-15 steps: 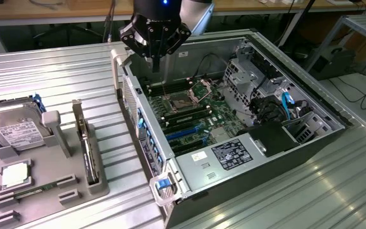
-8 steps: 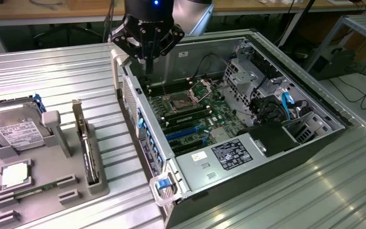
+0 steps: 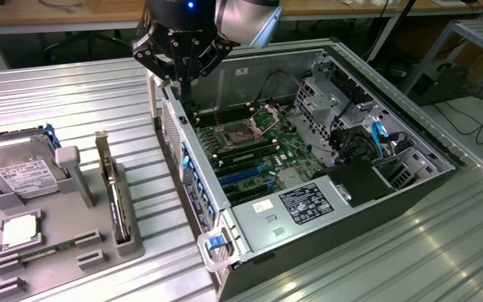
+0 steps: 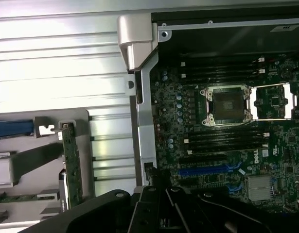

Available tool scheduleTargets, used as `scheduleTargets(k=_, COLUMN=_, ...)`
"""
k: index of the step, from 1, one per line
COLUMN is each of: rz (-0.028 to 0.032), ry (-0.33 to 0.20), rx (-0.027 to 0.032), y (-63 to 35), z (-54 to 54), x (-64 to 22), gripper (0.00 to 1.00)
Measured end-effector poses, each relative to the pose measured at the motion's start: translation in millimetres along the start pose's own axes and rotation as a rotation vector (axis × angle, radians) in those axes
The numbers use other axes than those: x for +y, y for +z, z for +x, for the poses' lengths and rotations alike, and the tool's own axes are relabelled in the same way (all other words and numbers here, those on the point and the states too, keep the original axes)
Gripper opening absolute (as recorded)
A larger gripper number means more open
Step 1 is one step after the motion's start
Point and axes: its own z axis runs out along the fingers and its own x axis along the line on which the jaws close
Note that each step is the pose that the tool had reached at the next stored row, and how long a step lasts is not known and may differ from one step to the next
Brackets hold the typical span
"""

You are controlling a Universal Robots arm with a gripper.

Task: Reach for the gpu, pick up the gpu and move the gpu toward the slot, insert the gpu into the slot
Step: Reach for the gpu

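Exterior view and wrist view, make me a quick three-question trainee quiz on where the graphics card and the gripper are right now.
1. True or false: the thin green-brown gpu card with its silver end bracket stands on edge in the grey plastic tray, outside the open dark metal computer case.
2. Pick one. The black gripper is: A) shut on the card; B) shut, holding nothing, above the case's edge; C) open, deep inside the case.
3. Fill in: the long narrow plastic slot on the green motherboard is coloured ____.

Key: 1 true; 2 B; 3 blue.
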Motion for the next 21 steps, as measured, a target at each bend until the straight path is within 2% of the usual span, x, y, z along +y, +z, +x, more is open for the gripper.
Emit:
scheduleTargets(k=8, rz=-0.0006, ry=-0.022, rx=0.0028, y=-0.4, z=8.9, x=-2.8, gripper=0.11)
scheduleTargets(k=21, rz=-0.0014, ry=-0.05, rx=0.0048, y=-1.1, z=29.4, x=-7.5, gripper=0.11)
